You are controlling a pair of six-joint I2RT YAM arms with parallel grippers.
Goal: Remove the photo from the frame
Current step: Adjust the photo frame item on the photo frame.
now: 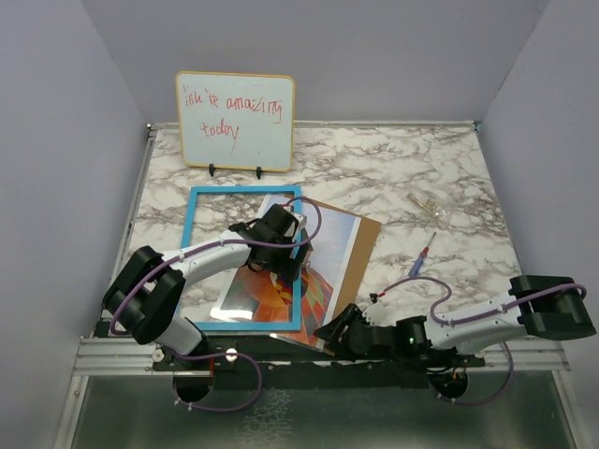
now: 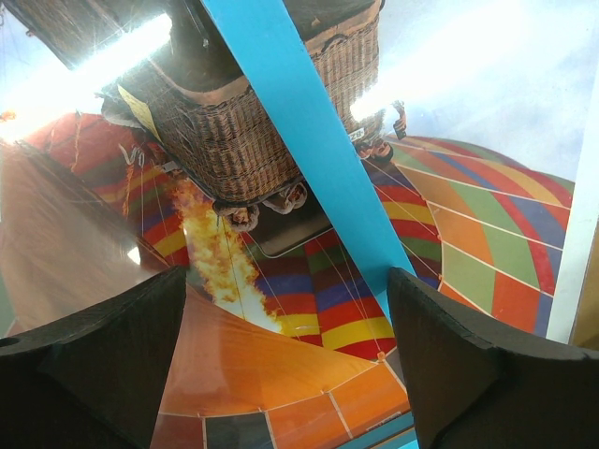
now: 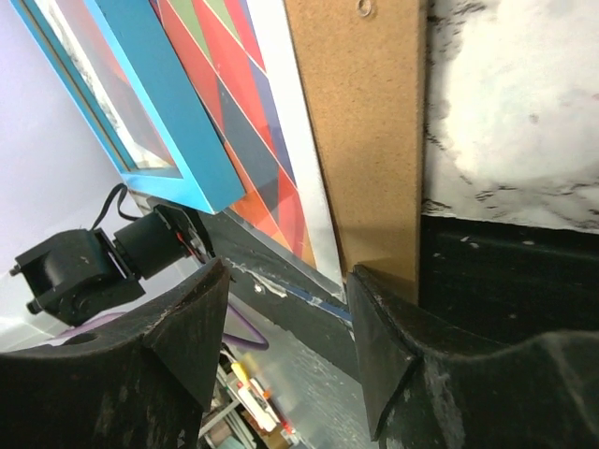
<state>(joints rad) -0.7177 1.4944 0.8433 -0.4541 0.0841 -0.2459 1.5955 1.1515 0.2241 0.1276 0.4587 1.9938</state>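
The frame lies flat at the table's left middle, bright blue rim up. The photo, a striped balloon print, sticks out from under its right side, over the brown backing board. My left gripper hovers open above the frame's right rim. In the left wrist view the blue rim runs between the black fingers, with the photo below. My right gripper is open and empty at the near corner of the board. The right wrist view shows the board, photo and frame.
A small whiteboard with red handwriting stands at the back. A blue and red screwdriver and a small clear object lie on the marble table at the right. The table's near edge and a metal rail lie just below the frame.
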